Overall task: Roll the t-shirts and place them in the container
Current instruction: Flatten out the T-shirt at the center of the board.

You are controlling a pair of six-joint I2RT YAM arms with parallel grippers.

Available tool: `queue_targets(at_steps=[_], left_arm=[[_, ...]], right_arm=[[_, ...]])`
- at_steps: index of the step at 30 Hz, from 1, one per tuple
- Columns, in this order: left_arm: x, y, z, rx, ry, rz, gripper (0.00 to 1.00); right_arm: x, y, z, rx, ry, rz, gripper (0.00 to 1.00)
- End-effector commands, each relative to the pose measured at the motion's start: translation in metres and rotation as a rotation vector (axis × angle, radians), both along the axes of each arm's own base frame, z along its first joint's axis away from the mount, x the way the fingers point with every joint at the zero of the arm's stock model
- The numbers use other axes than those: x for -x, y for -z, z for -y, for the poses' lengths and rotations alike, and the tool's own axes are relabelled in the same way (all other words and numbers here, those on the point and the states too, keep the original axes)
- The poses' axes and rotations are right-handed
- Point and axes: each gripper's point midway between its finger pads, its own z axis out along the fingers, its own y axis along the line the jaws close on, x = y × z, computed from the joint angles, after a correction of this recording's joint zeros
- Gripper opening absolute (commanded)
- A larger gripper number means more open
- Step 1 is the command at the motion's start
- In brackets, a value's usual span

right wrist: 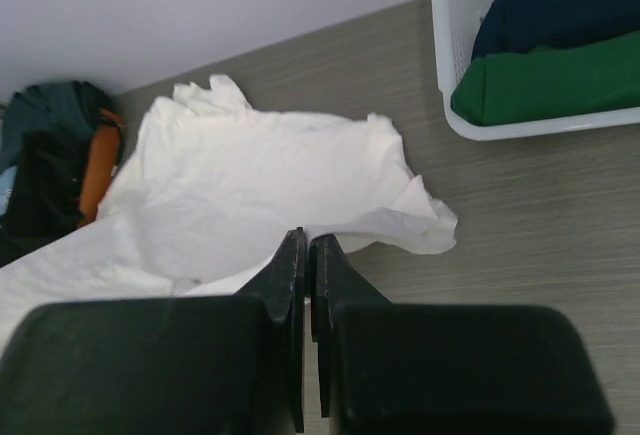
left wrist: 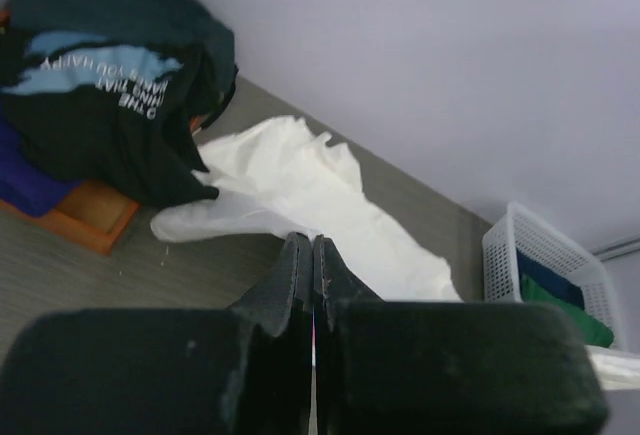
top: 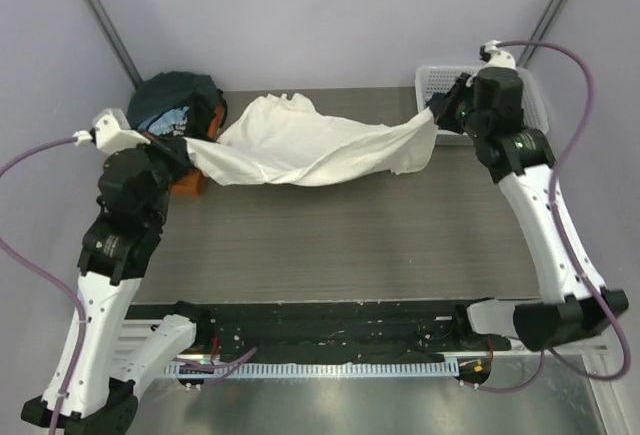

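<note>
At the far left of the grey wood-grain table point(top: 350, 245), a heap of dark cloth t-shirts point(top: 175, 100), one black with pale-blue lettering and one dark teal, lies on an orange flat tray point(top: 188, 183). Just in front of it the left gripper point(top: 188, 150) is clenched on the left edge of a cream-white soft cloth t-shirt point(top: 300, 145). Its wrist view shows the fingers pressed together, with the cloth trailing away beyond them.

The shirt hangs between the two arms over the back of the table. It sags in the middle, and a rumpled fold trails behind. It looks light and limp, so it will probably droop and crease wherever it is not held. It is best held by pinching an edge or corner, as here, and pulling it taut before laying it flat to roll.

The right gripper point(top: 437, 115) is clamped on the shirt's right edge, its fingers nearly touching in the wrist view. Just behind it, at the far right, a white plastic lattice basket point(top: 435, 80) holds a navy bundle of cloth point(right wrist: 560, 10) and a green bundle of cloth point(right wrist: 550, 80), probably finished rolls.
</note>
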Motion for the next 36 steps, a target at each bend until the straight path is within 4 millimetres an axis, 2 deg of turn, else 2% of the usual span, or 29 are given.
queue_targets(at_steps=[1,3,4,5,6,7,8,9,10,11,12,13,14,16,20,21,22,23,24,25,26,27,29,30,31,32,33,34,36], left_arm=[[0.038,-0.101,-0.022,-0.072,-0.029,0.219,0.00],[0.049,-0.132,-0.027,-0.087,-0.039,0.289,0.00],[0.055,-0.145,-0.030,-0.111,-0.043,0.316,0.00],[0.072,-0.178,-0.034,-0.102,-0.045,0.398,0.00],[0.077,-0.192,-0.035,-0.107,-0.043,0.427,0.00],[0.076,-0.204,-0.034,-0.116,-0.040,0.443,0.00],[0.092,-0.233,-0.038,-0.101,-0.041,0.508,0.00],[0.098,-0.247,-0.037,-0.102,-0.029,0.534,0.00],[0.086,-0.253,-0.032,-0.111,-0.018,0.525,0.00],[0.104,-0.280,-0.036,-0.093,-0.020,0.598,0.00],[0.104,-0.288,-0.033,-0.092,-0.010,0.610,0.00],[0.091,-0.291,-0.029,-0.096,-0.007,0.600,0.00],[0.101,-0.307,-0.033,-0.088,-0.015,0.643,0.00],[0.087,-0.310,-0.028,-0.090,-0.011,0.636,0.00],[0.053,-0.297,-0.024,-0.103,-0.037,0.592,0.00],[0.029,-0.276,-0.019,-0.135,-0.037,0.530,0.00],[0.021,-0.279,-0.020,-0.136,-0.060,0.556,0.00],[0.004,-0.269,-0.017,-0.153,-0.070,0.531,0.00],[-0.010,-0.262,-0.018,-0.187,-0.091,0.511,0.00],[-0.024,-0.253,-0.016,-0.206,-0.100,0.490,0.00],[-0.031,-0.257,-0.017,-0.211,-0.122,0.509,0.00],[-0.049,-0.252,-0.012,-0.236,-0.119,0.493,0.00],[-0.051,-0.274,-0.010,-0.223,-0.122,0.571,0.00],[-0.060,-0.277,-0.008,-0.225,-0.124,0.581,0.00],[-0.062,-0.285,-0.007,-0.233,-0.128,0.600,0.00],[-0.049,-0.310,-0.011,-0.219,-0.142,0.665,0.00],[-0.049,-0.324,-0.008,-0.218,-0.123,0.715,0.00],[-0.058,-0.327,-0.005,-0.220,-0.116,0.736,0.00],[-0.052,-0.350,0.000,-0.194,-0.091,0.853,0.00]], right_arm=[[0.056,-0.075,0.012,-0.033,-0.008,0.179,0.01],[0.077,-0.094,0.017,-0.039,-0.005,0.226,0.01],[0.096,-0.118,0.022,-0.053,-0.001,0.292,0.01],[0.105,-0.128,0.023,-0.056,-0.001,0.316,0.01],[0.114,-0.136,0.026,-0.061,0.001,0.334,0.01],[0.128,-0.155,0.030,-0.070,0.007,0.384,0.01],[0.135,-0.163,0.032,-0.074,0.015,0.402,0.01],[0.141,-0.169,0.034,-0.079,0.020,0.410,0.01],[0.151,-0.186,0.036,-0.092,0.017,0.451,0.01],[0.154,-0.190,0.034,-0.097,0.005,0.453,0.01],[0.156,-0.197,0.034,-0.101,0.004,0.464,0.01],[0.164,-0.214,0.035,-0.109,-0.001,0.501,0.01],[0.158,-0.211,0.033,-0.104,-0.004,0.474,0.01],[0.158,-0.222,0.031,-0.109,-0.018,0.487,0.01],[0.122,-0.203,0.021,-0.111,-0.025,0.406,0.01],[0.101,-0.189,0.014,-0.106,-0.036,0.354,0.01],[0.091,-0.182,0.010,-0.110,-0.041,0.333,0.01],[0.078,-0.179,0.005,-0.123,-0.052,0.326,0.01],[0.059,-0.165,-0.002,-0.126,-0.057,0.283,0.01],[0.047,-0.161,-0.004,-0.134,-0.051,0.271,0.01],[0.039,-0.161,-0.013,-0.161,-0.081,0.271,0.01],[0.020,-0.156,-0.017,-0.168,-0.077,0.253,0.01],[0.005,-0.163,-0.020,-0.188,-0.073,0.265,0.01],[0.003,-0.186,-0.019,-0.210,-0.074,0.318,0.01],[-0.015,-0.183,-0.022,-0.221,-0.073,0.304,0.01],[-0.021,-0.189,-0.025,-0.238,-0.092,0.312,0.01],[-0.017,-0.217,-0.021,-0.281,-0.096,0.379,0.01],[-0.035,-0.214,-0.013,-0.297,-0.082,0.372,0.01],[-0.039,-0.232,-0.011,-0.369,-0.110,0.419,0.01]])
